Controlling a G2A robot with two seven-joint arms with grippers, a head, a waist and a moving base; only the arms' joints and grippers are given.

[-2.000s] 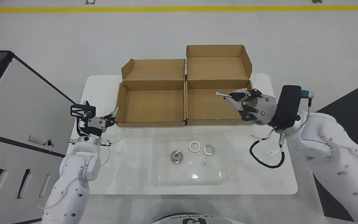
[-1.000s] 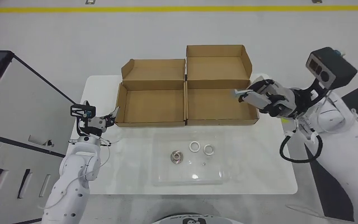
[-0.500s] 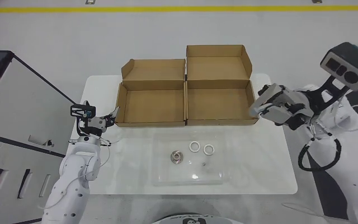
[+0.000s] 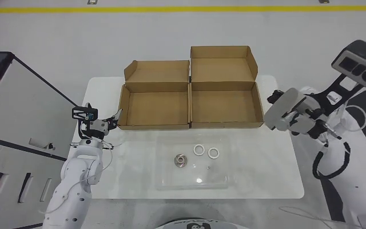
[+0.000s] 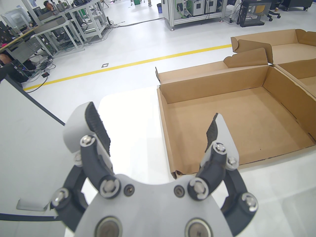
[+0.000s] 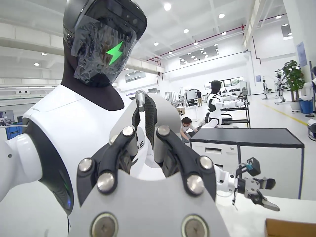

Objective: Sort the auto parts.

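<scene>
My right gripper (image 6: 143,107) is shut on a small threaded metal bolt (image 6: 141,101), whose tip sticks out past the fingertips. In the top view this gripper (image 4: 281,111) hangs just right of the right cardboard box (image 4: 226,107), turned back toward the robot. My left gripper (image 5: 155,124) stands open with nothing in it, beside the left cardboard box (image 5: 234,122), at that box's left front corner (image 4: 114,118). Both boxes hold nothing. On the table in front of them lie a metal hub (image 4: 180,160) and two white rings (image 4: 199,150) (image 4: 214,153).
The parts rest in a clear plastic tray (image 4: 194,176) with a few tiny pieces (image 4: 209,168). The white table (image 4: 137,172) has bare room to the left and right of the tray. Both box lids lie open at the back.
The right arm has swung from over the right box out past its right side, and its wrist has turned toward the robot. The left arm has stayed put.
</scene>
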